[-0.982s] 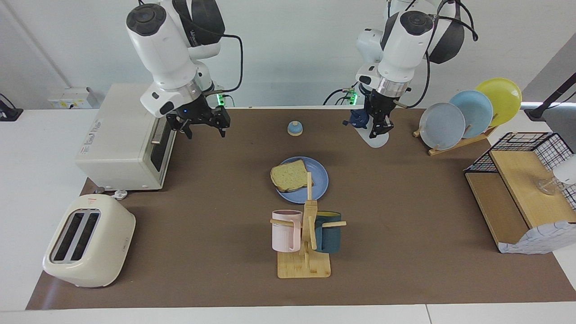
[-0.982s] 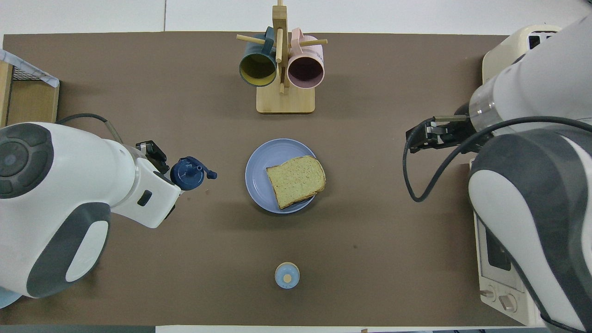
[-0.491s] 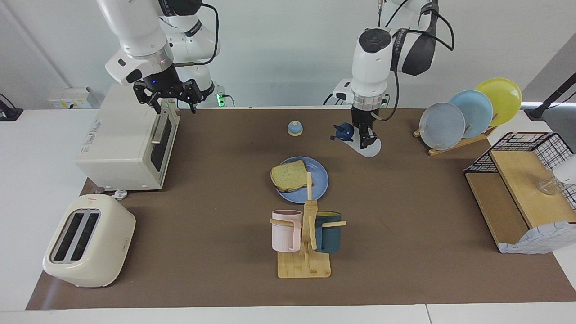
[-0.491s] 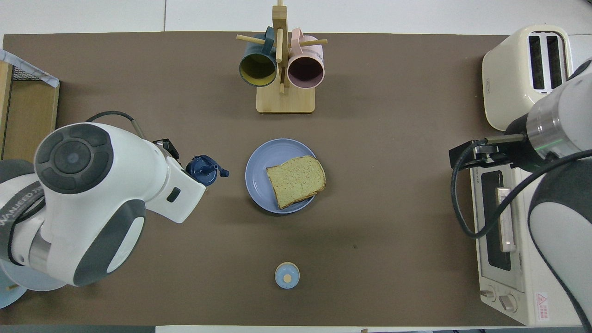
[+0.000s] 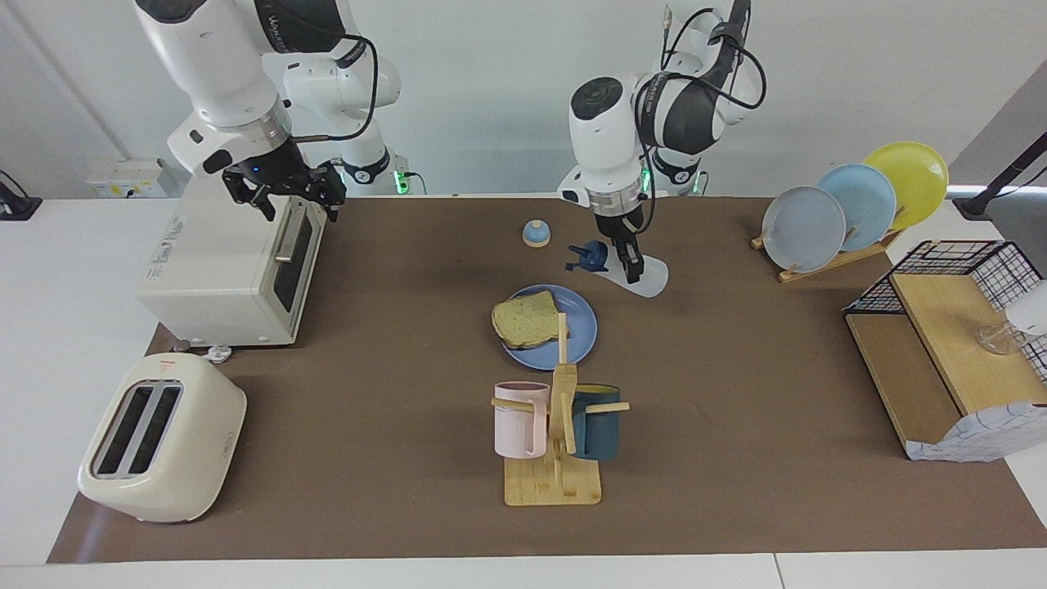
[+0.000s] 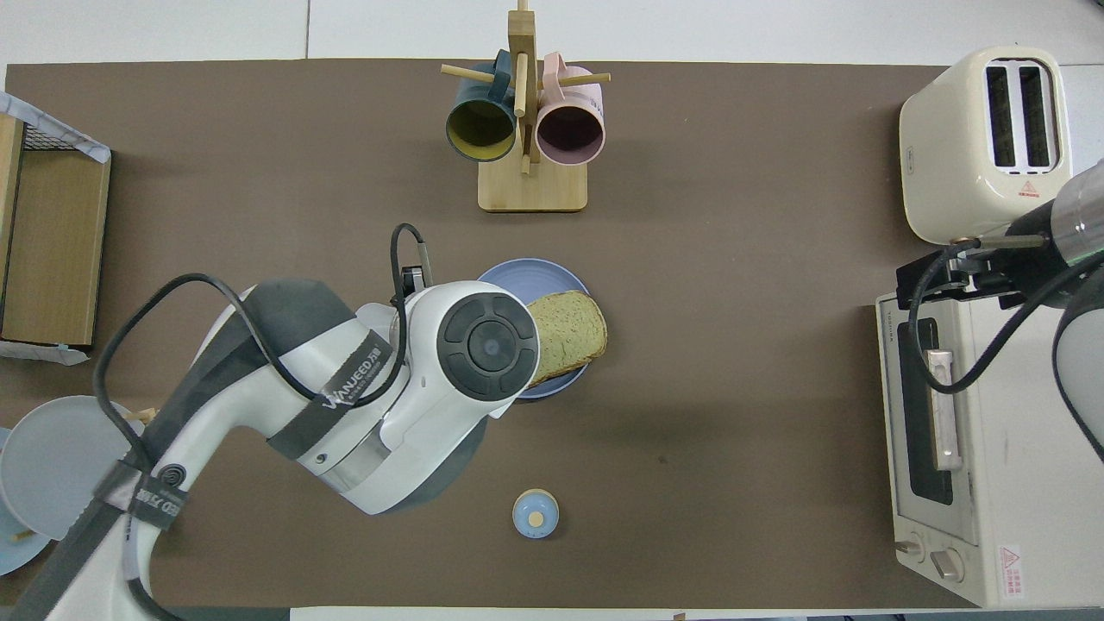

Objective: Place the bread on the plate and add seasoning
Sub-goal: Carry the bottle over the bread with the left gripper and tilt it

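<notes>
The left gripper (image 5: 628, 263) is clamped on the seasoning (image 5: 623, 270), which is tipped nearly flat, cap toward the plate (image 5: 572, 343), hanging over the mat at about 1 o'clock from the plate in the facing view. The bread (image 5: 525, 319) already sits on the plate (overhanging the rim a bit). I'd say carry the cap right over the slice before tilting further and shake gently.

The right gripper (image 5: 282, 190) waits over the toaster oven (image 5: 221, 262) with jaws wide apart.

From overhead, the left arm hides the bottle and half the plate, so I can't tell whether the cap is open.
</notes>
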### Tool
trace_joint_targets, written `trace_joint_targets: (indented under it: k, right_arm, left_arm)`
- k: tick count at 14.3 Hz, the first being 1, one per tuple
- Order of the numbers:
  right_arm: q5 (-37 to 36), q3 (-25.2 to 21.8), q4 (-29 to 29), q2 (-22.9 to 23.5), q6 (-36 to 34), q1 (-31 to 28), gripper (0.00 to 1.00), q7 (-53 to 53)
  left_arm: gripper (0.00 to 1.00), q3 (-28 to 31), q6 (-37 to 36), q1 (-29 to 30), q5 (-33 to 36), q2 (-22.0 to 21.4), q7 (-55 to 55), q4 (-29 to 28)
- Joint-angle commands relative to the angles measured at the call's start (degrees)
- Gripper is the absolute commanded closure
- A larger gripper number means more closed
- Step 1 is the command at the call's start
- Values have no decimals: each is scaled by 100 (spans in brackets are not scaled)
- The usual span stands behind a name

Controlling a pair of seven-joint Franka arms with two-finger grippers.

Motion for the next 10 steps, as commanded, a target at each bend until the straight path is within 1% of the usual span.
trace_joint_targets:
  k: [1,2,4,5,7,8,10]
  right_arm:
    - [-90,-30,-68,-68,4,-49,0,-148]
    - [-81,-65,-77,-86,-22,-67,0,-157]
    - [-11,-196,-94,-60,153,-58,0,-367]
    - [-11,-206,-94,-42,188,-93,0,-560]
    - [-11,-206,-112,-51,189,-225,0,-720]
    - [-20,-232,-103,-51,189,-225,0,-729]
    - [-28,-232,-86,-42,189,-207,0,-703]
  left_arm:
    - [100,64,-441,-333,647,303,-252,260]
    - [100,64,-556,-456,850,339,-305,260]
    - [100,64,-749,-606,1176,488,-332,269]
    - [100,72,-803,-711,1256,646,-367,339]
    - [100,64,-1057,-817,1431,1198,-499,794]
    - [100,72,-1101,-861,1537,1357,-499,927]
    - [100,64,-1233,-1001,2036,1481,-499,929]
